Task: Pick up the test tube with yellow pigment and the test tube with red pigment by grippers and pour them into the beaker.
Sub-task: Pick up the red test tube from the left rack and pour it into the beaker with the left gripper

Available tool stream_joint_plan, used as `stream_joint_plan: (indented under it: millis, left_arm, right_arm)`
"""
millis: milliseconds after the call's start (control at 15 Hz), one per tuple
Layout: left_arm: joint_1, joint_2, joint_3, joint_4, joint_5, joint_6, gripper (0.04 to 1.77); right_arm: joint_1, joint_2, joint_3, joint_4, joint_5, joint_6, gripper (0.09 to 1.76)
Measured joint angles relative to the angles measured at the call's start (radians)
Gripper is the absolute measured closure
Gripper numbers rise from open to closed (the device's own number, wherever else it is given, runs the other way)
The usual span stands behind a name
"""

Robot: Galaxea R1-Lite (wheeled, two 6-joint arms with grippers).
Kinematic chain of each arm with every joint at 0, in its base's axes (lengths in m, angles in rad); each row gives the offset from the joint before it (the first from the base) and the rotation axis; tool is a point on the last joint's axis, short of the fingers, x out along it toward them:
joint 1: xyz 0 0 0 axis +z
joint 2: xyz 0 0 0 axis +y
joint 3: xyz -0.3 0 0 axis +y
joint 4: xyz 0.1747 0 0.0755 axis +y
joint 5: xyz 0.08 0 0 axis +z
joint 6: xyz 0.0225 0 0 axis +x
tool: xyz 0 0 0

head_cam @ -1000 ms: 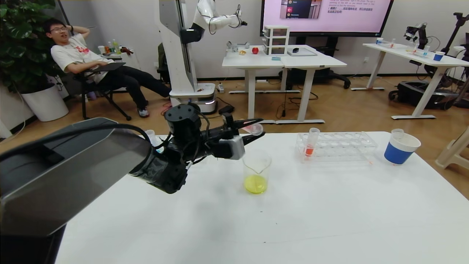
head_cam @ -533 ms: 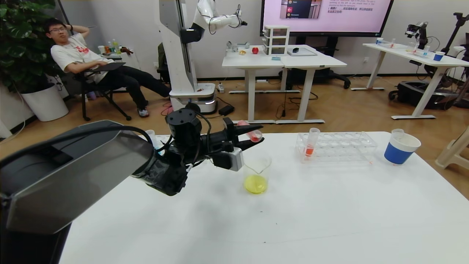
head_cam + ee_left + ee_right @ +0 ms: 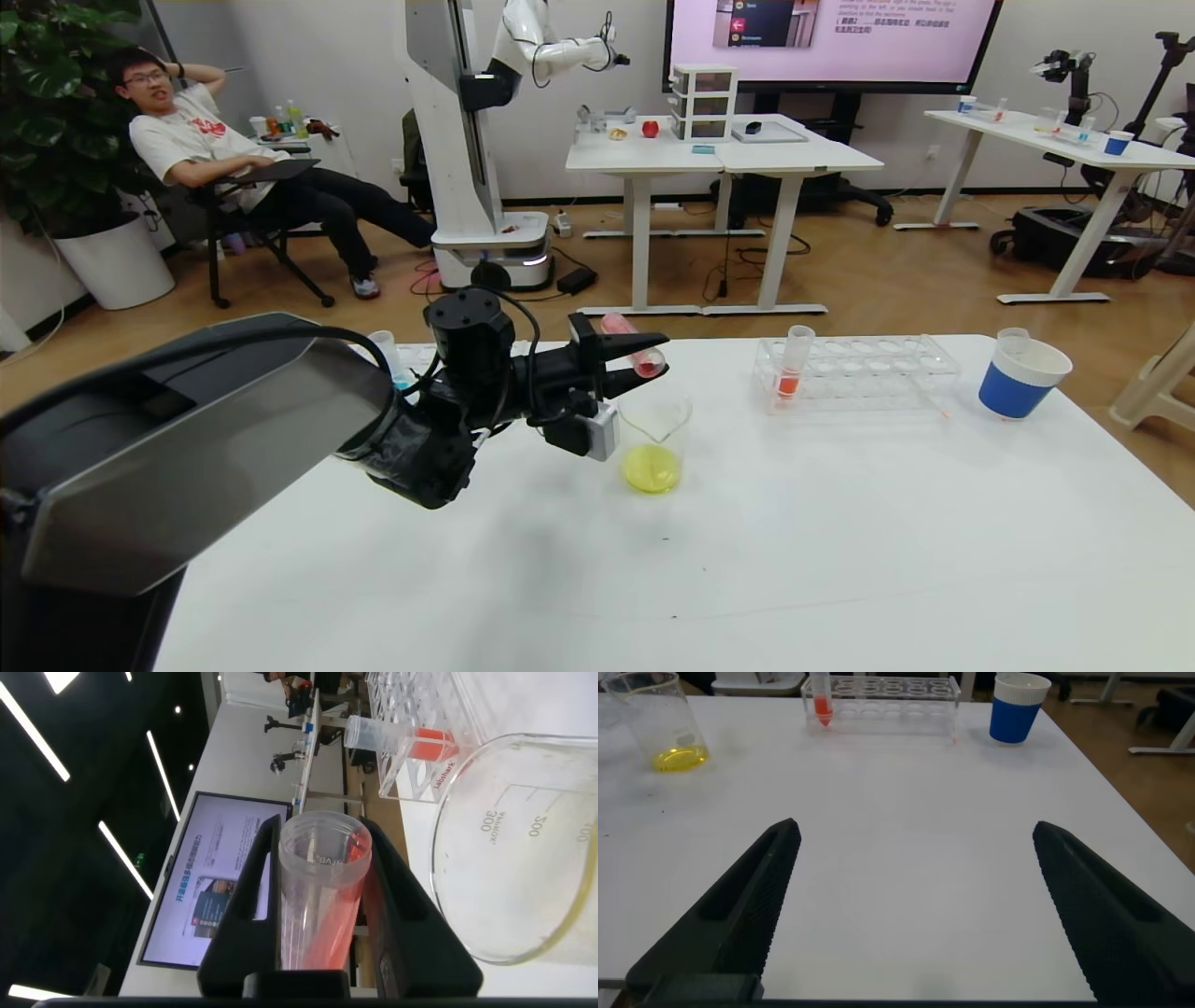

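the left pincer (image 3: pixel 644 359) is clenched on the test tube with red pigment (image 3: pixel 633 343), held above the beaker (image 3: pixel 653 442) on the desk (image 3: pixel 840 523). the tube's long axis lies near level, mouth tipped slightly down toward the beaker. the right pincer (image 3: pixel 910 905) hangs released over bare desk.

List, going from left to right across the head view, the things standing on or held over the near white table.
Left tool holding the test tube with red pigment → beaker → tube rack with another red tube → blue paper cup.

Bare table (image 3: pixel 747 560) lies open; beaker (image 3: pixel 653 439) and rack (image 3: pixel 868 373) stand behind it.
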Motion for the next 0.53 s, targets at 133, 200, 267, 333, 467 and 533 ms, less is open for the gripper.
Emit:
stream_joint_plan:
  millis: [133, 200, 267, 333, 467, 533]
  left_arm:
    - [0.003, 0.001, 0.012, 0.000, 0.004, 0.031, 1.28]
    - [0.007, 0.002, 0.013, 0.000, 0.005, 0.050, 1.28]
    - [0.010, 0.002, 0.013, 0.001, 0.005, 0.068, 1.28]
    - [0.013, 0.001, 0.011, 0.011, 0.006, 0.084, 1.28]
    - [0.016, -0.001, 0.001, 0.036, 0.006, 0.128, 1.28]
    - [0.017, -0.003, -0.002, 0.042, 0.006, 0.146, 1.28]
  right_arm:
    - [0.000, 0.000, 0.000, 0.000, 0.000, 0.000, 0.11]
    - [0.000, 0.000, 0.000, 0.000, 0.000, 0.000, 0.11]
    - [0.000, 0.000, 0.000, 0.000, 0.000, 0.000, 0.11]
    - [0.000, 0.000, 0.000, 0.000, 0.000, 0.000, 0.11]
    - [0.000, 0.000, 0.000, 0.000, 0.000, 0.000, 0.11]
    - [0.000, 0.000, 0.000, 0.000, 0.000, 0.000, 0.11]
